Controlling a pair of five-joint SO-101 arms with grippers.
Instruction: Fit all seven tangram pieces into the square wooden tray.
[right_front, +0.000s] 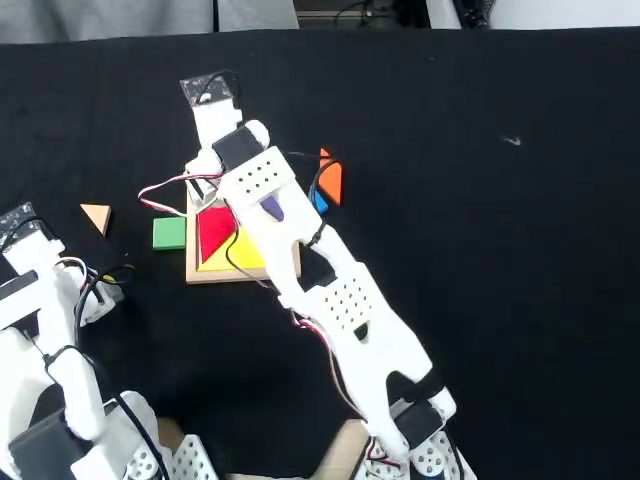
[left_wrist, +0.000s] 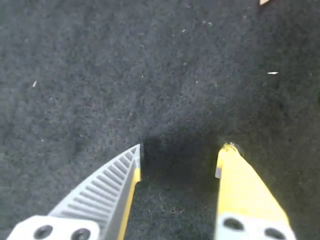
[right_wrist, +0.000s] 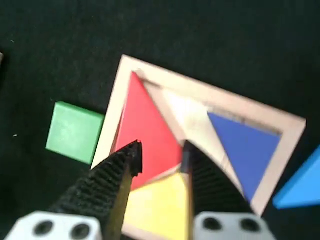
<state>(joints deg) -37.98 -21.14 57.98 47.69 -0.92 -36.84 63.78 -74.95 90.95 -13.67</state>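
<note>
The right arm (right_front: 340, 300) stretches across the tray (right_wrist: 210, 91) and blocks approach from above on that side. Inside the tray, a bare wooden strip (right_wrist: 187, 117) runs between the red triangle (right_wrist: 147, 130) and the blue triangle (right_wrist: 245, 145), and the yellow triangle (right_wrist: 160, 205) closes one end. The green square (right_front: 169, 233) sits just beside the tray's rim. The right fingers (right_wrist: 117, 170) hang parted over the red triangle. Wide black counter (right_front: 500, 250) lies open beyond the orange piece (right_front: 331, 182).

My table (right_front: 520, 260): covered in black felt, speckled with lint. Beyond my far edge: grey panels (right_front: 110, 18), dark cables (right_front: 380, 12), white surface (right_front: 560, 12); light even
</note>
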